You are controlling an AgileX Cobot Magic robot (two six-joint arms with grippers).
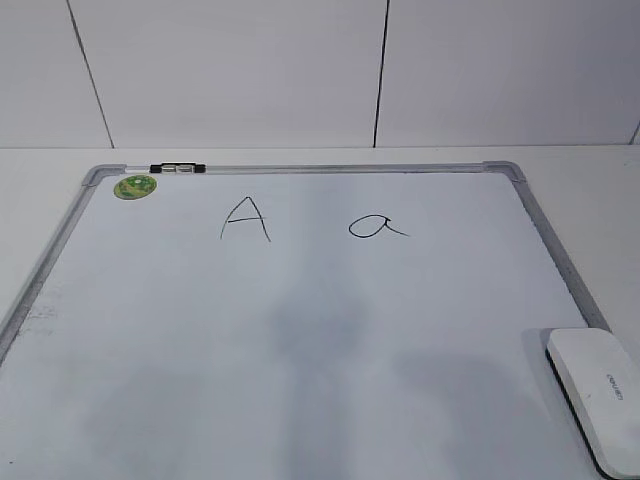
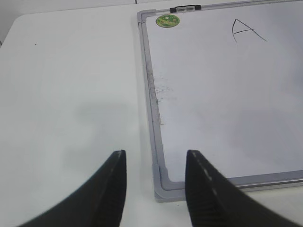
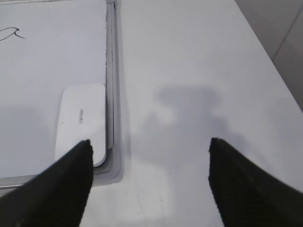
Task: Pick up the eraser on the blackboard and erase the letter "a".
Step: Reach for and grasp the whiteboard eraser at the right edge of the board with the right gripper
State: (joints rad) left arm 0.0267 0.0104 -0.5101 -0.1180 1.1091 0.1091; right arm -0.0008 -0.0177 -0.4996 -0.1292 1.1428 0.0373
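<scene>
Eraser: one white rounded-rectangular plastic eraser (image 1: 593, 395) with a black underside edge and small grey lettering. It lies flat in the near right corner of the board, its long side just beside the right frame rail.
Letter "a": one small handwritten lowercase black marker letter "a" (image 1: 376, 227), a flat oval loop with a tail, in the far half of the board, right of centre, well apart from the eraser.
Capital: one pointed black marker capital "A" (image 1: 245, 218), left of the lowercase letter.
Board: one large white dry-erase board (image 1: 300, 340) with a grey metal frame and rounded corner caps, lying flat. Faint grey smudges show along its left edge.
Board fittings: one round green sticker (image 1: 135, 186) in the far left corner; one small black-and-silver clip (image 1: 177, 169) on the far rail beside it.
Surface: one plain white table (image 2: 71, 94) under the board, bare on both sides of it.
Room: white wall panels (image 1: 230, 70) with dark vertical seams behind the table.
Left gripper (image 2: 155, 179): jaws apart, holding nothing, above the near left corner of the board.
Right gripper (image 3: 149, 163): jaws spread wide, holding nothing, above the near right corner; one finger (image 3: 52, 189) overlaps the eraser's near end in the wrist view.
</scene>
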